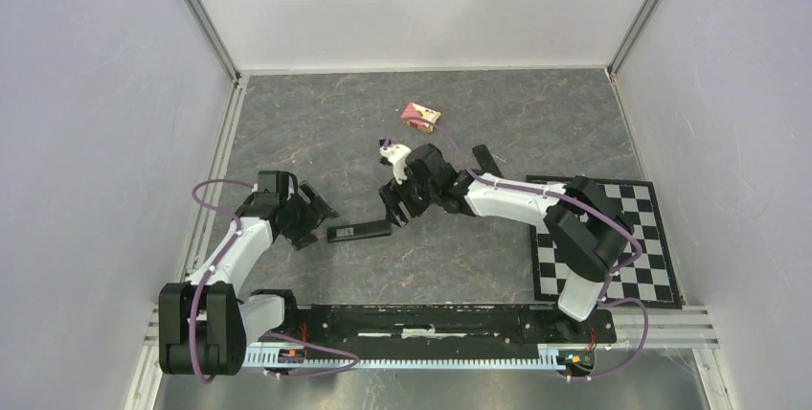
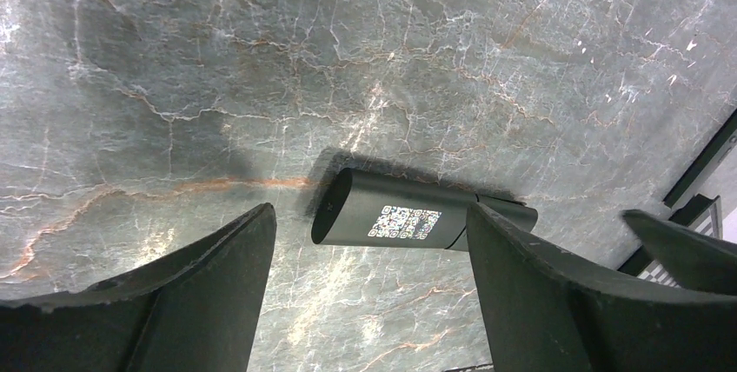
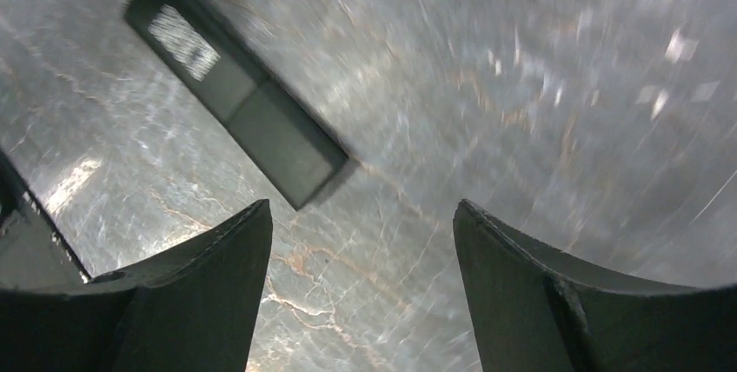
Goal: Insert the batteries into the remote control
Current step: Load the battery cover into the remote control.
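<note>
The remote control (image 1: 359, 231) is a slim black bar lying flat on the grey marble table between my two grippers. In the left wrist view the remote (image 2: 391, 220) shows a pale code patch, just beyond my open, empty left gripper (image 2: 369, 255). In the right wrist view the remote's (image 3: 235, 94) square end lies up and left of my open, empty right gripper (image 3: 361, 215). From above, the left gripper (image 1: 314, 214) is at the remote's left end and the right gripper (image 1: 394, 211) at its right end. No blue or green battery shows in any view.
A red-and-white box (image 1: 420, 115) lies at the back centre. A small purple and white item (image 1: 391, 149) sits behind the right wrist. A short black strip (image 1: 485, 159) lies to its right. A checkerboard mat (image 1: 632, 238) covers the right side.
</note>
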